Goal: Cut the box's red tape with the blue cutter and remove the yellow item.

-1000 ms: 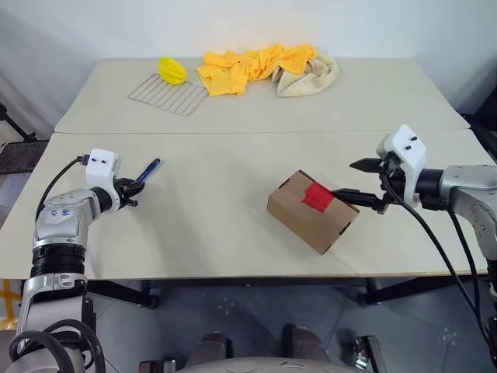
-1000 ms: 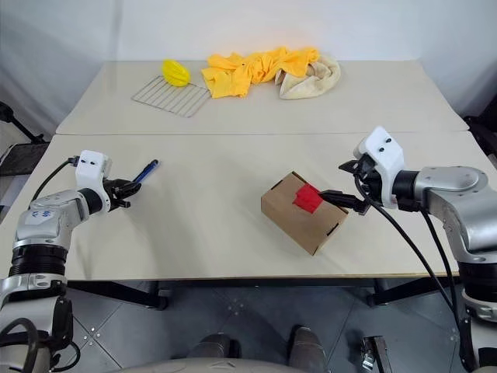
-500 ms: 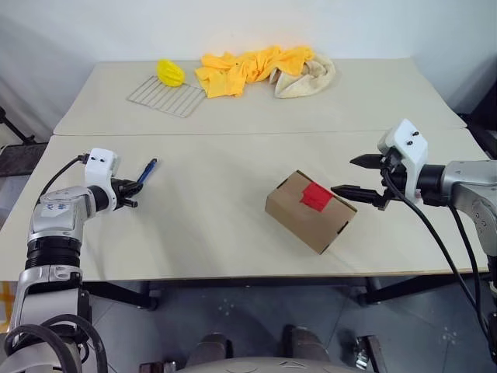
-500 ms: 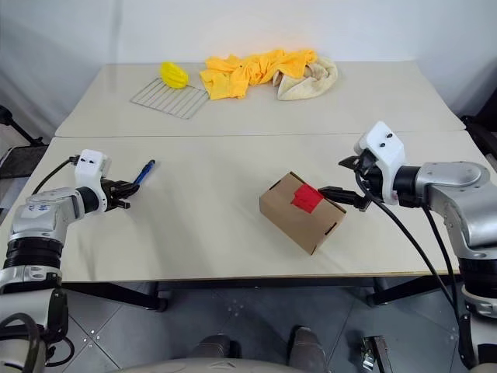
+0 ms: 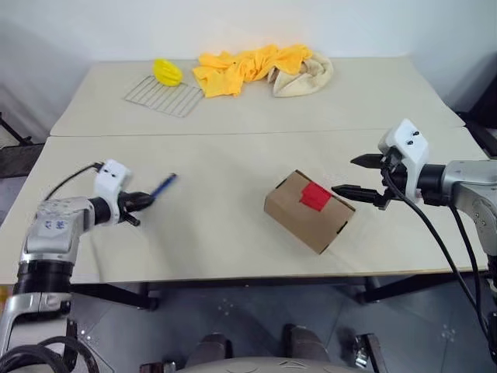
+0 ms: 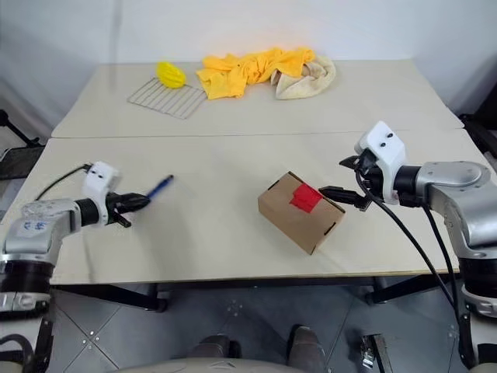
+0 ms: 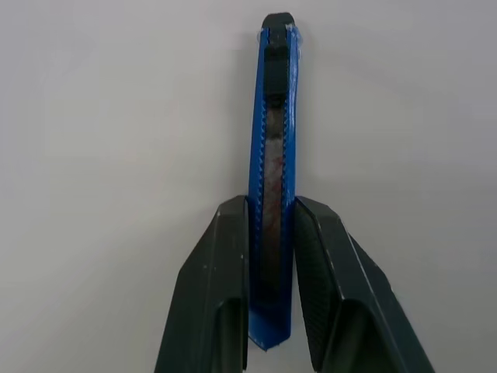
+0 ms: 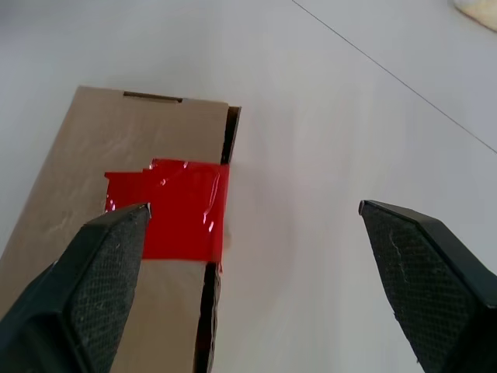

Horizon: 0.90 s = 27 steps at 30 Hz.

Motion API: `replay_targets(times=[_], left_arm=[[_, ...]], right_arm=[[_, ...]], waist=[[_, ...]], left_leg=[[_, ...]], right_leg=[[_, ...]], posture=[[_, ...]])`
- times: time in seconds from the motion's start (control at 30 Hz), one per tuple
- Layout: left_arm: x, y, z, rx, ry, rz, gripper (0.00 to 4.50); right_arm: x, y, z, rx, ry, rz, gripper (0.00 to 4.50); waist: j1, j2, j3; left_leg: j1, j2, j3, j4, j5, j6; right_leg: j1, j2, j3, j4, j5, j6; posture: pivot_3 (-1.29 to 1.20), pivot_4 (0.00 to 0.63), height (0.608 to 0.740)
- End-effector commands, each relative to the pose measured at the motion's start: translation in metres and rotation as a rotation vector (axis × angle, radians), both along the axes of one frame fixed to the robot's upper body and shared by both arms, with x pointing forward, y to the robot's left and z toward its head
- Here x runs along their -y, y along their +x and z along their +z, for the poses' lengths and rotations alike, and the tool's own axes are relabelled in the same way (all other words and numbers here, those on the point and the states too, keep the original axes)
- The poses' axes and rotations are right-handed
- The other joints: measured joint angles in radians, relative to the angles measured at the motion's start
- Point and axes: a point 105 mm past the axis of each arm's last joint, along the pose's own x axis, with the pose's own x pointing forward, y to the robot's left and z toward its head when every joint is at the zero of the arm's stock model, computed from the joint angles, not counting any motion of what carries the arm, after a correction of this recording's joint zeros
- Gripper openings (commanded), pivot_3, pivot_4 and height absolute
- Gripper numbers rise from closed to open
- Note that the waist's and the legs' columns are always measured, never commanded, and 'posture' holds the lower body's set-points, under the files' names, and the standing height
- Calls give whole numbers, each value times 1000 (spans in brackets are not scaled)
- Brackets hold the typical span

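The brown box [image 5: 298, 215] lies closed on the near table, right of centre, with the red tape [image 5: 315, 196] across its flap seam. My right gripper [image 5: 356, 176] hovers open just right of the box, level with its top. In the right wrist view one finger [image 8: 93, 272] overlaps the red tape [image 8: 177, 208]. My left gripper [image 5: 141, 203] at the left is shut on the blue cutter [image 5: 164, 186], which points to the back right. The left wrist view shows the blue cutter [image 7: 273, 116] clamped between both fingers [image 7: 221, 272]. The yellow item is hidden.
On the far table a wire rack [image 5: 165, 95] holds a lemon-like fruit [image 5: 166, 71]. Beside it lie an orange-yellow cloth [image 5: 245, 66] and a beige towel [image 5: 309, 76]. A seam [image 5: 256, 132] divides the two tables.
My left gripper has closed on the blue cutter and carried it rightwards and nearer, with the cutter swung to the right. The right gripper and the box have stayed put.
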Motion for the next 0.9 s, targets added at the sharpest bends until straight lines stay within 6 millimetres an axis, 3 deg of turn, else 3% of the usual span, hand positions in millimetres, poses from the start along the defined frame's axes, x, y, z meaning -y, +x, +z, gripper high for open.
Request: replay_targets(times=[0.03, 0.23, 0.4, 0.5, 0.7, 0.9], left_arm=[[19, -16, 11, 20, -12, -140, 799], [26, -28, 16, 59, 46, -234, 799], [57, -50, 7, 52, 125, -443, 799], [79, -58, -2, 66, 172, -530, 799], [96, -68, -16, 78, 233, -598, 799], [107, -75, -32, 85, 292, -639, 799]], right_arm=[[-5, 0, 11, 56, 7, 14, 4500], [-7, -2, 5, 55, 28, 7, 4500], [-11, -8, 1, 55, 40, 11, 4500], [-21, -16, 1, 58, 42, 42, 4500], [-46, -36, 0, 38, 1, 138, 4500], [-85, -58, -2, 11, -32, 309, 4500]], waist=[[1, 0, 0], [-1, -1, 0], [-1, 0, 0], [2, 0, 0], [0, 0, 0], [4, 0, 0]], left_leg=[[0, 0, 0, 0, 0, 0], [-1, 1, 0, 0, 0, 0], [-2, 1, 0, -1, -2, 1], [-2, 1, 0, -1, -2, 2], [-3, 1, 0, -1, -2, 2], [-2, 1, 0, 0, -3, 3]], right_leg=[[0, 0, 0, 0, 0, 0], [-1, 1, 0, 0, 0, -1], [-2, 1, 0, -2, 0, -1], [-2, 1, 0, -2, 0, -1], [-2, 1, 0, -2, 0, -1], [-2, 1, 0, -3, 0, -1]], posture=[[0, 150, 740], [0, 150, 740], [0, 150, 740], [0, 150, 740], [0, 150, 740], [0, 150, 740]])
